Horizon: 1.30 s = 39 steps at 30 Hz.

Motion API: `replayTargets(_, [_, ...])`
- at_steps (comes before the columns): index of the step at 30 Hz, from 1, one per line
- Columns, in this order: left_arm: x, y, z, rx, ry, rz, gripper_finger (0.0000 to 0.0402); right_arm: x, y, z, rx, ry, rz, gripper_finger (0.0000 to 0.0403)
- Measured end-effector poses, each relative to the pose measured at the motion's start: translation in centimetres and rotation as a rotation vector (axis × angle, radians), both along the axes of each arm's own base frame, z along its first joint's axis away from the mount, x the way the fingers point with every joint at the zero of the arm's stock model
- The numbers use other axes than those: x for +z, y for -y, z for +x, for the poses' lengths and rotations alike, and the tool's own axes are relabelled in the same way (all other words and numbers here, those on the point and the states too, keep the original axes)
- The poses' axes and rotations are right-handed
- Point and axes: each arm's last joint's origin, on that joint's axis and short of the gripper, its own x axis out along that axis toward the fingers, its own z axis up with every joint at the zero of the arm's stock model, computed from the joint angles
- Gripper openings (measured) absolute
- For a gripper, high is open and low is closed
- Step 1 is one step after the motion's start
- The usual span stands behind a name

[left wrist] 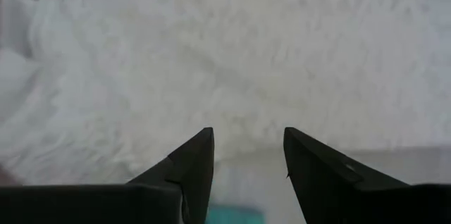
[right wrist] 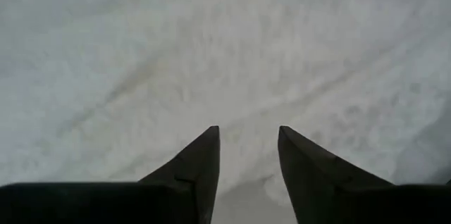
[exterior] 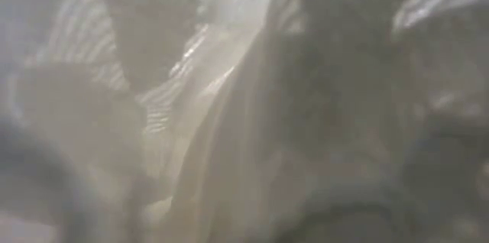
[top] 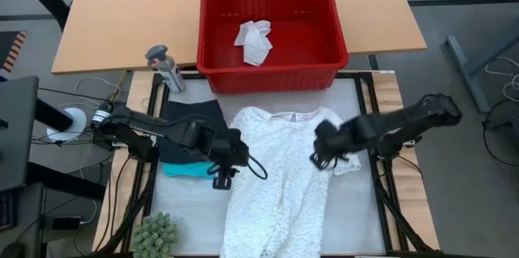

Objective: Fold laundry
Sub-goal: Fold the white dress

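I see the white lace garment (top: 280, 181) spread flat on the counter (top: 186, 209), nubbly and tapering. My left end effector (left wrist: 248, 139) and right end effector (right wrist: 248, 136) flank its edges, each with tapered fingers parted, empty. Black shorts (top: 195, 120) lie on teal cloth (top: 188, 170) beside it.

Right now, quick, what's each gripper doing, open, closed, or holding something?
Left gripper: open, empty, at the white lace garment's left edge.
Right gripper: open, empty, over the garment's right sleeve.

Two white garments (top: 280, 177), one black garment (top: 193, 124), one teal garment (top: 190, 169), one red basket (top: 272, 71), one plant (top: 154, 235)
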Motion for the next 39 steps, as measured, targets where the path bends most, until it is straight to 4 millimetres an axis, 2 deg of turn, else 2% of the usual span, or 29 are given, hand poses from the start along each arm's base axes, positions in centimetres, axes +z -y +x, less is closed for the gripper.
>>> replayTargets(6, [-3.4,0.7,0.7,0.042,0.075,-0.068,0.0157,-4.6,-6.0,1.4,0.062,-0.155,0.012,0.0095])
replayTargets(10, [-5.3,0.8,0.7,0.041,0.092,-0.097,0.0127,-7.3,-8.8,2.1,0.085,-0.200,0.021,0.0027])
replayTargets(12, [-6.2,0.7,0.5,0.045,0.093,-0.094,0.0102,-8.3,-9.7,2.7,0.084,-0.189,0.033,0.0015])
replayTargets(18, [-8.0,0.5,0.3,0.107,0.092,-0.132,0.0015,-10.7,-11.1,4.4,0.075,-0.158,0.096,0.0026])
replayTargets(22, [-9.0,0.6,0.0,0.134,0.085,-0.159,0.0007,-12.3,-11.6,4.7,0.096,-0.220,0.113,0.0014])
replayTargets(28, [-10.3,0.7,-0.3,0.215,0.111,-0.230,0.0001,-13.8,-11.1,3.7,0.089,-0.435,0.075,0.0014])
replayTargets(32, [-10.7,1.3,-0.4,0.268,0.135,-0.295,0.0001,-14.2,-9.5,2.8,0.069,-0.628,-0.011,0.0014])
replayTargets(35, [-10.4,2.1,-0.3,0.283,0.166,-0.349,0.0000,-13.7,-7.4,2.4,0.069,-0.764,-0.102,0.0014])
replayTargets(37, [-10.3,2.8,-0.3,0.283,0.177,-0.375,0.0000,-13.1,-5.1,1.8,0.045,-0.905,-0.193,0.0014])
replayTargets(39, [-10.1,3.4,-0.4,0.272,0.195,-0.397,0.0000,-13.0,-2.7,1.8,0.047,-0.929,-0.232,0.0014])
